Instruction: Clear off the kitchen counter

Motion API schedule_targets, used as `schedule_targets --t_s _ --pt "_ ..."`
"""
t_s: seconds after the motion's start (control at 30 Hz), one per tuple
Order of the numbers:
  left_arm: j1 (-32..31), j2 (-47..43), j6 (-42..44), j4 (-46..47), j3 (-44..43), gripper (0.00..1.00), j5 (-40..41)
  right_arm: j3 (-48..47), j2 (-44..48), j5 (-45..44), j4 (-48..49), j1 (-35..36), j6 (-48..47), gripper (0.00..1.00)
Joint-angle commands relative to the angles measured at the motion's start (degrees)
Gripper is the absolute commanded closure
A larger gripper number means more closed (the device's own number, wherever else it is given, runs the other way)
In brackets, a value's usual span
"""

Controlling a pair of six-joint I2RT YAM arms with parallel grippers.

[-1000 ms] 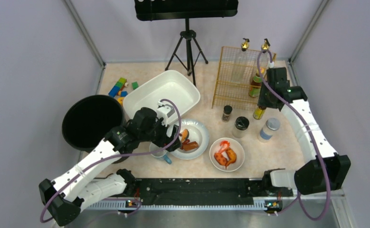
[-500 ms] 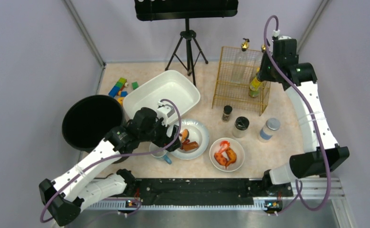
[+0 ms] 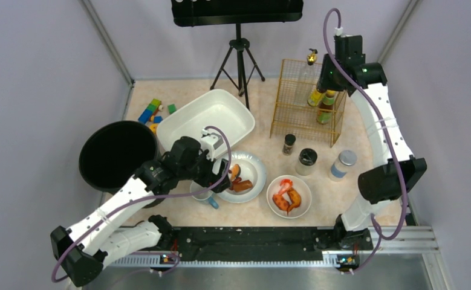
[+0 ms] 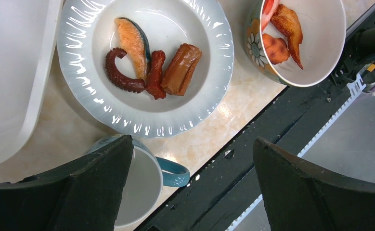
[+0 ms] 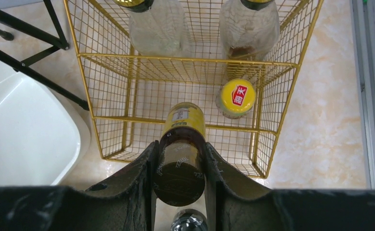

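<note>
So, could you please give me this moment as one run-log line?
left gripper: open, above mug | right gripper: shut on bottle, over wire rack | counter: not yet cleared

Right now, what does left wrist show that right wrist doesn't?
Only left wrist: white ridged plate of seafood pieces, floral bowl of fried pieces, blue-handled mug partly under one finger of the open left tool.
Only right wrist: gold wire rack holding two clear glass bottles and a yellow-capped jar; right tool shut on a brown yellow-labelled bottle.
Both: white rectangular tub, beige marbled kitchen counter.
</note>
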State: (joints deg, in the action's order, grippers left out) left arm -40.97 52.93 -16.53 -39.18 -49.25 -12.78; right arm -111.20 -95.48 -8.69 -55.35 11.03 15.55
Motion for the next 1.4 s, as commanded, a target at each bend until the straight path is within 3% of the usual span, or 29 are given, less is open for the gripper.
schedule_targets --t_s 0.0,0.6,1.03,1.37 --pt "-0.03 0.08 0.58 0.95 0.25 0.01 -0.61 -4.33 -0.66 -0.18 4.71 1.05 0.92 1.0" --pt "0.01 0.0 0.54 0.95 0.24 0.01 -0.31 -5.52 -7.13 -1.92 7.04 1.12 1.61 1.0" --pt "0.01 0.24 0.54 0.95 0.23 0.01 -0.41 -7.31 -4.21 -1.52 5.81 2.26 1.2 1.0" --pt "0.0 0.51 0.54 0.98 0.18 0.01 -1.0 9.56 10.58 -3.07 8.06 2.88 -0.39 1.0"
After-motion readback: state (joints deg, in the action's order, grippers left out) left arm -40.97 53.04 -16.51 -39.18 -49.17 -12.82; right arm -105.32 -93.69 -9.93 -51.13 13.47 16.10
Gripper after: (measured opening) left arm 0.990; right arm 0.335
